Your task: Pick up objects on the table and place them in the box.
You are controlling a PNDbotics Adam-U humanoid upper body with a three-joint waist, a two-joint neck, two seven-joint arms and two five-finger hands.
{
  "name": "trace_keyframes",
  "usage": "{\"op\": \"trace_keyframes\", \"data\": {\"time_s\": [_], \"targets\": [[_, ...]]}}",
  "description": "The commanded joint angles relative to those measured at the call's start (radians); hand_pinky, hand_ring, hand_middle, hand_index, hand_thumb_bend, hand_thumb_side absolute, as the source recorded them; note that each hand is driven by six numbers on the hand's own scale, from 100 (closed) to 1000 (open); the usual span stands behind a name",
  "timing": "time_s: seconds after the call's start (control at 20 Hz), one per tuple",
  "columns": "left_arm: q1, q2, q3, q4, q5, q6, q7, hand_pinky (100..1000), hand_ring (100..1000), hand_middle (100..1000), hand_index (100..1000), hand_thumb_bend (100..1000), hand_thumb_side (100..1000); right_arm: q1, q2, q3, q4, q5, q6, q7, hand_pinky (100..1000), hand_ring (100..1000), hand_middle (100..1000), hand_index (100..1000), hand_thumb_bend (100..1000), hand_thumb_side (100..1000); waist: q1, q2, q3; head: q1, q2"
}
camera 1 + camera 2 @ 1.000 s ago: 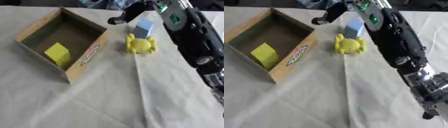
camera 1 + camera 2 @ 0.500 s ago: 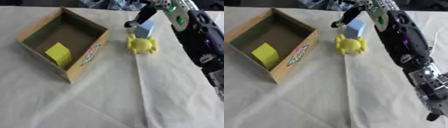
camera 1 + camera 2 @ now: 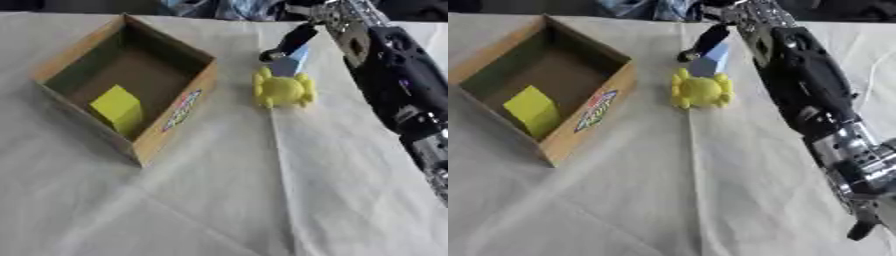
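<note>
An open cardboard box point(image 3: 171, 114) stands at the left with a yellow block point(image 3: 118, 107) inside it. To its right a yellow crab-shaped toy point(image 3: 282, 90) lies on the cloth. Just behind the toy stands a light blue block point(image 3: 290, 62). My right hand point(image 3: 293, 39) comes down from the top right and lies against the upper left side of the blue block. The wrist and forearm hide little of the hand. My left hand shows in neither view.
My black right arm point(image 3: 398, 85) runs along the right side of the table. A white creased cloth point(image 3: 219, 200) covers the table. Dark and blue things point(image 3: 210, 7) lie along the far edge. A thin cable point(image 3: 874, 52) lies at the right.
My right hand has moved right and down, from beside the blue block onto its upper left side. The box, the yellow block and the crab toy have stayed put.
</note>
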Motion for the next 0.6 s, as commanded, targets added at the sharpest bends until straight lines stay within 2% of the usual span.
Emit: {"op": "trace_keyframes", "data": {"time_s": [0.05, 0.3, 0.6], "targets": [[-0.003, 0.022, 0.008, -0.014, -0.004, 0.0, -0.002, 611, 836, 1000, 669, 237, 949, -0.035, -0.013, -0.023, 0.016, 0.012, 0.01, -0.016, 951, 922, 826, 977, 552, 581, 0.003, -0.017, 0.0, 0.003, -0.012], [-0.002, 0.024, 0.009, -0.014, -0.005, 0.001, -0.003, 611, 836, 1000, 669, 235, 948, -0.045, -0.023, -0.028, 0.046, 0.025, 0.023, -0.011, 959, 938, 838, 963, 609, 641, -0.003, -0.019, -0.003, 0.008, -0.012], [-0.001, 0.028, 0.011, -0.014, -0.008, 0.002, -0.002, 611, 836, 1000, 669, 235, 947, -0.04, -0.038, -0.034, 0.072, 0.047, 0.022, -0.009, 963, 945, 846, 959, 626, 650, -0.007, -0.022, -0.005, 0.016, -0.011]]}}
